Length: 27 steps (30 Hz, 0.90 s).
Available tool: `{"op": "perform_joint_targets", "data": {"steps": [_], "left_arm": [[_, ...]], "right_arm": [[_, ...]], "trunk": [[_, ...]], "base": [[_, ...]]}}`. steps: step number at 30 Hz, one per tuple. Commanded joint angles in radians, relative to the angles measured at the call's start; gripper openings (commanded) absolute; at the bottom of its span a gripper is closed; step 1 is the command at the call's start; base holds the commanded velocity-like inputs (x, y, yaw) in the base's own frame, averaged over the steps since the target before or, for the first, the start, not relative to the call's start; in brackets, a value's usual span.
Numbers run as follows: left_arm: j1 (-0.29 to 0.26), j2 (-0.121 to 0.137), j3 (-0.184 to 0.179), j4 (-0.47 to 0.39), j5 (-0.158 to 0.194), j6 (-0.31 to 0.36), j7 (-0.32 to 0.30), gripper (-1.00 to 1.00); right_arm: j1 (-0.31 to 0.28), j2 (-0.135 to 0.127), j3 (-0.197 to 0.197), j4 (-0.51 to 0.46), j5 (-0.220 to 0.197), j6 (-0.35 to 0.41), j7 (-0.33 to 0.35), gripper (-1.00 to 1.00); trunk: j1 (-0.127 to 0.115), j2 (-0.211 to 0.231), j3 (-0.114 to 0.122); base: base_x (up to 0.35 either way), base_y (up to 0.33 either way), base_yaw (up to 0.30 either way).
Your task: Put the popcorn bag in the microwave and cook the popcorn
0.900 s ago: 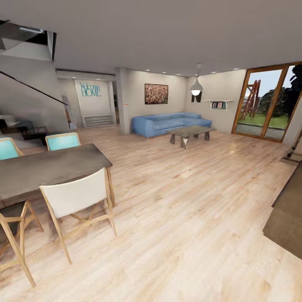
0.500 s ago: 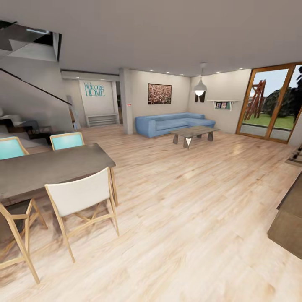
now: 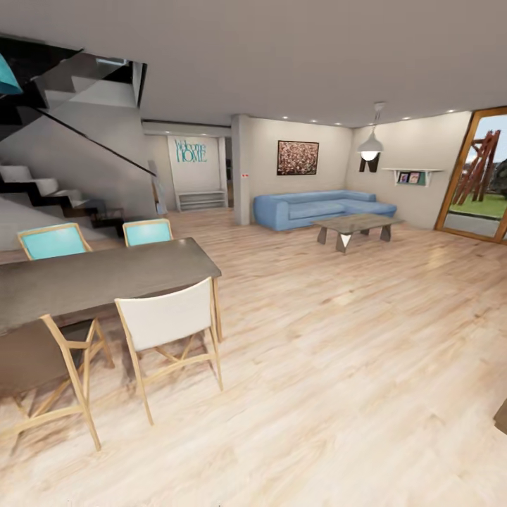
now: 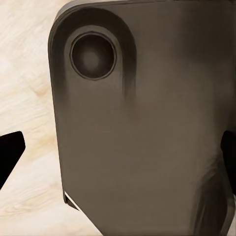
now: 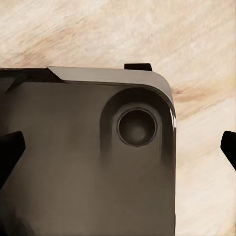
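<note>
Popcorn bag, microwave and countertop are all somewhere beyond what my cameras give me; I am looking across an open living and dining room, so I judge the robot is on its way to the kitchen. Which way the bag lies from either pincer, how its long axis runs and which arm is nearer, I cannot tell from here.

Largest in the head view is the pale wood floor [image 3: 338,366], running from the bottom of the frame to the far walls. At left stands a dark dining table [image 3: 98,278] with a white-backed chair [image 3: 167,318] in front of it and two teal chairs [image 3: 144,231] behind. A black-and-white staircase [image 3: 49,186] climbs at upper left. Toward the centre right sits a blue sofa [image 3: 320,208] with a low coffee table [image 3: 358,227] just before it, a pendant lamp [image 3: 370,149] above, and a framed picture [image 3: 297,157] on the wall.

Both wrist views face down at the floor past a dark rounded robot body panel [image 4: 147,128]. The left gripper [image 4: 118,152] shows black fingertips at opposite frame edges, so its jaws stand wide and empty; the right gripper [image 5: 118,147] looks the same.
</note>
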Motion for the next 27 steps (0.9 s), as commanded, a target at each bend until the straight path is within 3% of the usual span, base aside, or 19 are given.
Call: {"op": "perform_joint_targets", "data": {"steps": [1,5,7,10,18,23,27], "left_arm": [[0.000,0.000,0.000,-0.001,0.000,0.000,0.000,1.00],[-0.001,0.000,0.000,-0.001,0.000,0.000,0.000,1.00],[-0.001,0.000,0.000,-0.001,0.000,0.000,0.000,1.00],[-0.001,0.000,0.000,-0.001,0.000,0.000,0.000,1.00],[-0.001,0.000,0.000,-0.001,0.000,0.000,0.000,1.00],[-0.001,0.000,0.000,-0.001,-0.001,0.000,0.000,1.00],[-0.001,0.000,0.000,-0.001,0.000,0.000,0.000,1.00]], "right_arm": [[0.000,0.000,-0.001,0.001,-0.001,-0.003,0.000,1.00],[0.000,0.000,-0.007,0.005,-0.002,-0.001,-0.004,1.00],[0.000,0.000,-0.032,0.009,-0.005,0.002,-0.006,1.00],[0.000,0.000,-0.046,0.070,-0.005,0.000,-0.007,1.00],[0.000,-0.001,-0.050,0.102,-0.006,0.001,-0.014,1.00],[0.001,-0.001,-0.050,0.124,-0.005,-0.001,-0.117,1.00],[0.001,-0.001,-0.050,0.126,-0.005,-0.001,-0.130,1.00]], "trunk": [[0.000,0.000,-0.001],[0.000,0.000,-0.001],[0.000,0.000,-0.001],[0.000,0.000,-0.001],[0.000,0.000,-0.001],[0.000,0.000,0.000],[0.000,0.000,0.001]], "base": [[0.000,0.000,0.265],[0.000,0.000,0.265],[0.000,0.000,0.265],[0.000,0.000,0.265],[0.000,0.000,0.265],[0.000,0.000,0.266],[0.000,0.000,0.265]]}}
